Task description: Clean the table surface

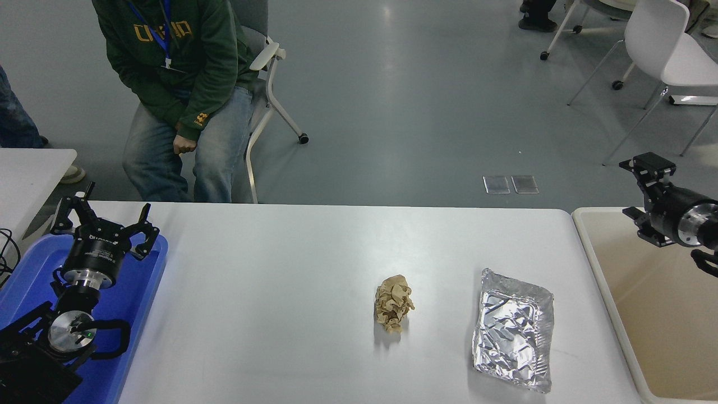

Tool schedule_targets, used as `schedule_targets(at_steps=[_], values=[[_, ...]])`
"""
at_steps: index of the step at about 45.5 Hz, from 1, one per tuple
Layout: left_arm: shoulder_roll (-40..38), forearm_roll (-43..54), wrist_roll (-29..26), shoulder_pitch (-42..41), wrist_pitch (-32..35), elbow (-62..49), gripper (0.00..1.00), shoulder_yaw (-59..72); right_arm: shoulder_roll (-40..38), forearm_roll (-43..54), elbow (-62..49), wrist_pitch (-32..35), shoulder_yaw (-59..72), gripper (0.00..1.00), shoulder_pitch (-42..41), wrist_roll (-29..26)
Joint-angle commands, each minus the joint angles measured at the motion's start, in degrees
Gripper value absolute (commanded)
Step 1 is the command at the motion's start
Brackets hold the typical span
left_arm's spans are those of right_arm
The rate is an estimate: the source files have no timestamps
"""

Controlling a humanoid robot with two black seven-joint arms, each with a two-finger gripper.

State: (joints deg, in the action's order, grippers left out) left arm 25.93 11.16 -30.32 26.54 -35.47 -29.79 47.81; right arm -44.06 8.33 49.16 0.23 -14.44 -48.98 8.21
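Now | R hand [636,188] over bin [603,269]; table surface [280,280] to its left

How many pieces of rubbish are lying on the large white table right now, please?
2: a crumpled brown paper ball near the middle of the table, and a flattened foil tray to its right, beside the beige bin.
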Motion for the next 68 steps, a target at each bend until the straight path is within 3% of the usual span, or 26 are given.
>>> schedule_targets(at_steps=[1,19,30,44,68], values=[[0.0,0.0,0.0,0.0,0.0,0.0,1.00,0.0,3.3,-6.6,2.5,0.1,-9.2,1.00,4.9,1.0],[0.0,0.0,0.0,0.0,0.0,0.0,1.00,0.0,11.1,-8.9,7.1,-0.1,-17.7,1.00,12.0,4.3],[0.0,0.0,0.0,0.0,0.0,0.0,1.00,0.0,16.2,-16.8,7.1,-0.1,-19.8,1.00,12.3,5.4],[0.0,0.0,0.0,0.0,0.0,0.0,1.00,0.0,21.8,-17.4,6.8,-0.3,-24.1,1.00,13.0,5.8],[0.0,0.0,0.0,0.0,0.0,0.0,1.00,0.0,24.2,-17.2,5.3,-0.3,-26.3,1.00,14.1,6.7]])
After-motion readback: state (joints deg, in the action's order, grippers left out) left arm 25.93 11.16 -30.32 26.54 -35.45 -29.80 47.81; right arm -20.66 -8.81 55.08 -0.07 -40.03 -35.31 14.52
